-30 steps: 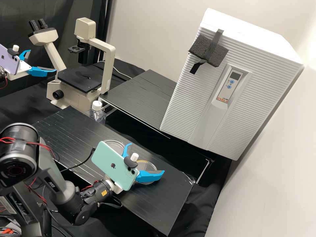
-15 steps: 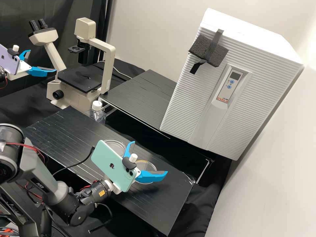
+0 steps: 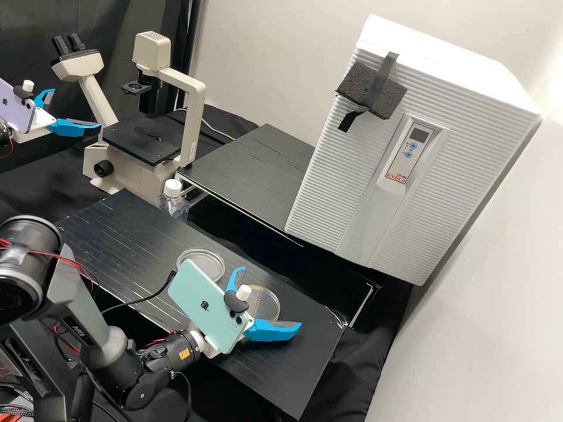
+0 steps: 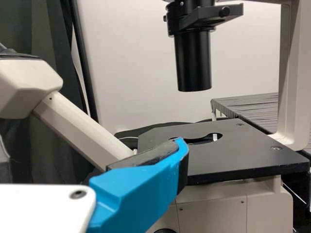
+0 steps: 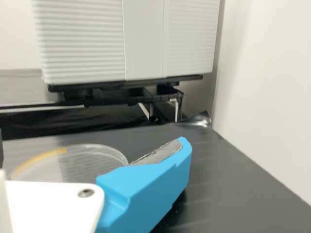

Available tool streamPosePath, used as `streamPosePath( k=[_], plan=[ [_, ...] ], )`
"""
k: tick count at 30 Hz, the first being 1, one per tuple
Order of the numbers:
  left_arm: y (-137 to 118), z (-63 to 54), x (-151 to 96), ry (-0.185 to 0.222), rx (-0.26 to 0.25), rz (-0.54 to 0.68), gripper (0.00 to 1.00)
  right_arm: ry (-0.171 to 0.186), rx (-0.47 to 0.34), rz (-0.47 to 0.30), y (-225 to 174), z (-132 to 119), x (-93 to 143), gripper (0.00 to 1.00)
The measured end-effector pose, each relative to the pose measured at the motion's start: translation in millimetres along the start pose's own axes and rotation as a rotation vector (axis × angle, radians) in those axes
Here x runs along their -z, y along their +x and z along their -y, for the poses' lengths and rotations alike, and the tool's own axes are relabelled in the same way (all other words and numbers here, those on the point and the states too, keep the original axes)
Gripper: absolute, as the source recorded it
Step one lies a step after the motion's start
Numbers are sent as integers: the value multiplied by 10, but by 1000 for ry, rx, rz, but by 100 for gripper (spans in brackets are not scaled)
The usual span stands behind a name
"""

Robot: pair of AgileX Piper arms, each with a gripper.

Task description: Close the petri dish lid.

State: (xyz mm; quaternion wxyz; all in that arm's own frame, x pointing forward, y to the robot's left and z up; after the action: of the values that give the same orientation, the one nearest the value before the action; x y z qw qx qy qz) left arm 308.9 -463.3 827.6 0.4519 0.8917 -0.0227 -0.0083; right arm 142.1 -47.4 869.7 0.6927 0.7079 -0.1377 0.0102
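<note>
Inverted microscope taken as landmark. Capped clear bottle, white screw top, just beside the microscope's base; fill too faint to tell.

Farther from the microscope, on the black bench platform: clear round dish piece. Cannot tell from its form whether dish or lid. Contents, if any, cannot be told.

Farther again from the microscope, on the same platform: petri dish, clear, yellow strip along part of its rim. Cannot tell what it contains, nor whether it is lidded. The two round pieces lie near each other.

Right gripper at the petri dish, well apart from the microscope. Jaws wide, one blue finger on the side toward the clear round dish piece. Contact with the petri dish: cannot tell.

Left gripper near the microscope, on its eyepiece side; jaws spread wide.
</note>
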Motion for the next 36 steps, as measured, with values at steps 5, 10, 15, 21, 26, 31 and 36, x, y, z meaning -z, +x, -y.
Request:
streamPosePath(
  k=[5,10,15,21,26,31,36],
  plan=[
    [0,0,0,0,0,0,100,-7,9,-1,-6,2,-4,100],
    [0,0,0,0,0,0,100,-17,16,-5,-5,10,1,100],
    [0,0,0,0,0,0,100,-33,39,-17,12,46,14,100],
    [0,0,0,0,0,0,100,-55,78,-22,45,112,5,100],
    [0,0,0,0,0,0,100,-49,82,-18,65,133,-11,100],
    [0,0,0,0,0,0,100,-47,84,-18,76,146,-19,0],
    [0,0,0,0,0,0,100,-41,87,-20,82,154,-24,0]
  ],
)
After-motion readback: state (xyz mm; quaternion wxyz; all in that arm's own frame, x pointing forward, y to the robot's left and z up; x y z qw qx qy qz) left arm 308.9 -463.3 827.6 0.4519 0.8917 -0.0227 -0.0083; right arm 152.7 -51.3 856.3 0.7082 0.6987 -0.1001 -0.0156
